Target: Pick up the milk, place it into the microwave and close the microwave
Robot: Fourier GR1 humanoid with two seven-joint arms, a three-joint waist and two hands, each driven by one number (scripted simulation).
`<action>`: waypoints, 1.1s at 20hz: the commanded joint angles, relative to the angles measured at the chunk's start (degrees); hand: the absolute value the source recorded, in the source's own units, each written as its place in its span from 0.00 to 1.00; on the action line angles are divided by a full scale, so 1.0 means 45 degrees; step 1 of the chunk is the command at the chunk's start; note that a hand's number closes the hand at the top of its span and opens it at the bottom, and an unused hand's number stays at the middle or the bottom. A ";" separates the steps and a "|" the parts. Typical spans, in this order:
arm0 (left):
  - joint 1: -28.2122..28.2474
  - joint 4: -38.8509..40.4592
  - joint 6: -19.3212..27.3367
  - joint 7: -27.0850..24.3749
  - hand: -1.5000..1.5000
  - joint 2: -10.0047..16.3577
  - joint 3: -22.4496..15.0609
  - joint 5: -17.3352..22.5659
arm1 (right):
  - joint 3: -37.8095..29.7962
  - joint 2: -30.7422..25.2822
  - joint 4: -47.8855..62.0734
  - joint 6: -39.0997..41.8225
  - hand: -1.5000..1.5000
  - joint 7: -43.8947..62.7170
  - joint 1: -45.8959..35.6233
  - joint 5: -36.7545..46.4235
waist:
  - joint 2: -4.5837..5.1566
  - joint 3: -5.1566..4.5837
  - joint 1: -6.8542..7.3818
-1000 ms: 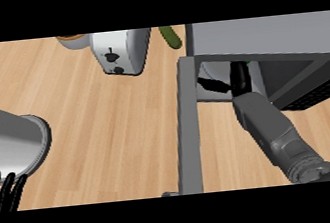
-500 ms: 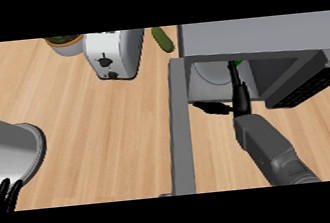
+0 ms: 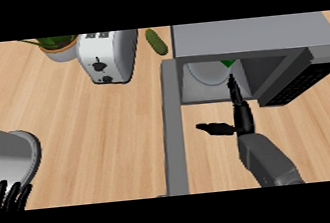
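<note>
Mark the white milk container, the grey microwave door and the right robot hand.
White milk container (image 3: 207, 74): head view, white body.
Grey microwave door (image 3: 174, 132): head view, middle of panel.
Right robot hand (image 3: 241, 120): head view, palm.

My right forearm slanted up from the bottom edge, leaning a bit left. My right hand was stretched straight ahead, fingers flat and together, thumb poking out left, nothing in it. My left hand just sat in the lower left corner, fingers up, relaxed.
</note>
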 commanded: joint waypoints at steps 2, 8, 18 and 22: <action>-0.0272 0.0750 -0.0541 -0.0102 0.00 0.0190 -0.0155 -0.0713 | 0.0491 -0.0286 -0.0679 0.1606 0.00 -0.0796 0.1411 0.0255 | -0.0066 -0.0016 -0.0208; 0.0223 0.1056 -0.0065 -0.0921 0.00 -0.0581 -0.1291 -0.2133 | 0.1024 -0.0425 -0.3542 0.1350 0.00 -0.0277 0.4058 0.0153 | -0.0177 -0.0040 -0.0453; -0.1642 0.2006 -0.1184 -0.0128 0.00 -0.0044 -0.2491 -0.3503 | 0.1353 -0.1619 -0.7889 0.2311 1.00 0.0808 0.7651 -0.0438 | -0.0103 -0.0032 -0.0408; -0.2336 0.2161 -0.0269 -0.0710 1.00 -0.0584 -0.3784 -0.5850 | 0.0828 -0.2626 -0.9244 0.3537 0.00 0.1562 0.8834 -0.1420 | -0.0116 -0.0036 -0.0476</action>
